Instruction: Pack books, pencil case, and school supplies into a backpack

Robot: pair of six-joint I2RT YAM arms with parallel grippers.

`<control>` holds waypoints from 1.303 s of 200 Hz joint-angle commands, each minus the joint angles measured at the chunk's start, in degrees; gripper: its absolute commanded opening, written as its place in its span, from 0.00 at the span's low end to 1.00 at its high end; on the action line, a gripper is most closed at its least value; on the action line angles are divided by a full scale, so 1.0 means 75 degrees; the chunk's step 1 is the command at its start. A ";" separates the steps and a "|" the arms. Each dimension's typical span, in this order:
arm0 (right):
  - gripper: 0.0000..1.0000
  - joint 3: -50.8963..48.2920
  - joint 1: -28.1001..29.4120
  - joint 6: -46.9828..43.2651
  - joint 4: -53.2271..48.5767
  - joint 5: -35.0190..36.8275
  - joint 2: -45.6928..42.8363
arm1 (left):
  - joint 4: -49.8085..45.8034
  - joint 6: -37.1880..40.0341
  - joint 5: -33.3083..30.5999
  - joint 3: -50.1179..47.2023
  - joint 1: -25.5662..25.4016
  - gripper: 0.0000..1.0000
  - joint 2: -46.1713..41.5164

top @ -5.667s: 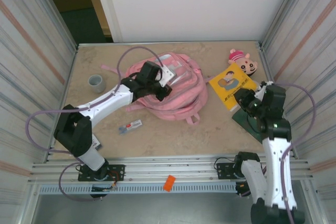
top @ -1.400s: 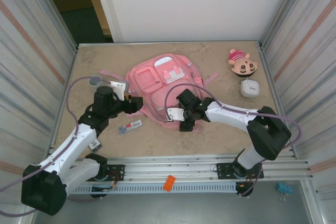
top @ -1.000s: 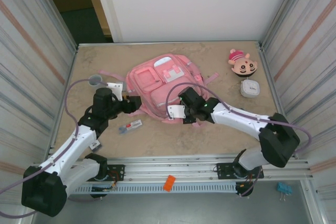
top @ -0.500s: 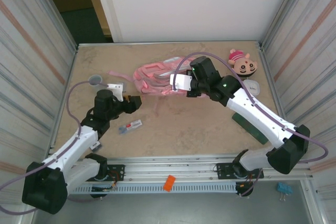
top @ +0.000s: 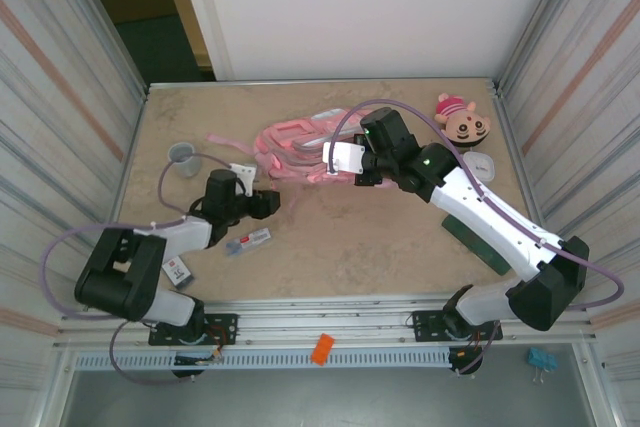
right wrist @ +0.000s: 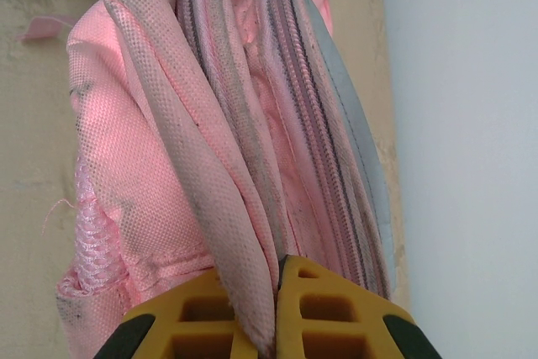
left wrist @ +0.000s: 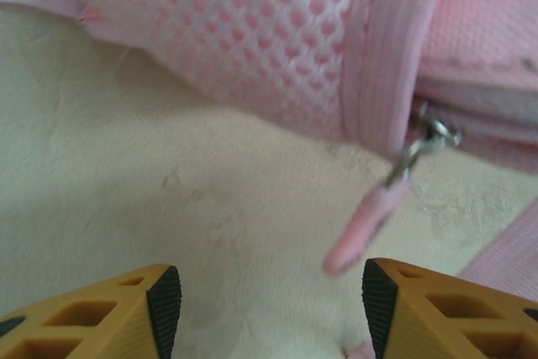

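The pink backpack point(top: 288, 143) hangs bunched up at mid-table, with my right gripper point(top: 328, 168) shut on a fold of its fabric. In the right wrist view that fold point(right wrist: 244, 275) is pinched in the gripper point(right wrist: 277, 296), and the zip strips point(right wrist: 311, 140) run upward. My left gripper point(top: 272, 203) sits low, just below the backpack's left end, open. In the left wrist view a pink zipper pull point(left wrist: 363, 229) dangles between its fingertips point(left wrist: 165, 308), nearer the right one and untouched. A grey-white stick-like pack with red marks, one of the school supplies point(top: 248, 241), lies below it. The books are out of view.
A grey cup point(top: 182, 157) stands at the left. The pink-and-tan plush head point(top: 462, 119) and a white box point(top: 482, 161) are at the back right. A dark green flat thing point(top: 478, 237) lies under the right arm. Metal walls close in both sides.
The right gripper has pulled the backpack from lying flat up and toward the back, then held still. The left gripper has moved right toward the backpack's edge and its jaws have narrowed.
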 commanded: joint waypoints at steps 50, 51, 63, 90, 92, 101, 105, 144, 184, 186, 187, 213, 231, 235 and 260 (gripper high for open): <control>0.00 0.0513 -0.0043 0.0365 0.0867 -0.0002 -0.0144 | 0.2019 0.0882 0.1633 0.0457 0.0053 0.35 0.1040; 0.00 0.0513 -0.0039 0.0366 0.0867 0.0001 -0.0142 | 0.2022 0.0881 0.1638 0.0446 0.0054 0.34 0.1047; 0.00 0.0513 -0.0047 0.0402 0.0867 0.0076 -0.0119 | 0.2091 0.0890 0.1756 0.0366 0.0050 0.24 0.1036; 0.00 0.0512 -0.0066 0.0684 0.1094 0.0742 0.0006 | 0.2236 0.0729 0.2001 0.0139 0.0050 0.04 0.0808; 0.00 0.0504 -0.0065 0.0701 0.1100 0.0772 0.0020 | 0.2236 0.0705 0.2029 0.0132 0.0054 0.04 0.0787; 0.00 0.0456 -0.0061 0.0790 0.1160 0.0927 0.0043 | 0.2216 0.0618 0.2152 0.0087 0.0056 0.01 0.0666; 0.00 0.0435 -0.0055 0.0830 0.1183 0.0961 0.0041 | 0.2222 0.0565 0.2198 0.0063 0.0056 0.00 0.0606; 0.00 -0.0045 0.0100 0.1442 0.1460 0.1008 -0.0043 | 0.2042 0.0171 0.2751 -0.0013 -0.0055 0.00 -0.0106; 0.00 -0.0512 0.0145 0.2610 0.1839 0.1283 -0.0021 | 0.1061 0.0156 0.2903 0.0219 -0.0518 0.00 -0.0972; 0.00 -0.0522 0.0151 0.2680 0.1840 0.1276 -0.0022 | 0.1023 0.0169 0.2907 0.0231 -0.0548 0.00 -0.1014; 0.00 -0.0526 0.0147 0.2713 0.1834 0.1273 -0.0017 | 0.1003 0.0173 0.2914 0.0233 -0.0568 0.00 -0.1035; 0.00 -0.0764 0.0144 0.3350 0.2034 0.1289 0.0024 | 0.0395 0.0223 0.3143 0.0515 -0.0969 0.00 -0.1493; 0.00 -0.0889 0.0131 0.3720 0.2155 0.1471 0.0116 | 0.0127 0.0224 0.3356 0.0704 -0.1228 0.00 -0.1748; 0.00 -0.0902 0.0127 0.3808 0.2172 0.1494 0.0140 | 0.0062 0.0224 0.3400 0.0757 -0.1279 0.00 -0.1794; 0.00 -0.0998 0.0143 0.4465 0.2245 0.1213 0.0203 | -0.0613 0.0440 0.3521 0.1211 -0.1604 0.00 -0.1990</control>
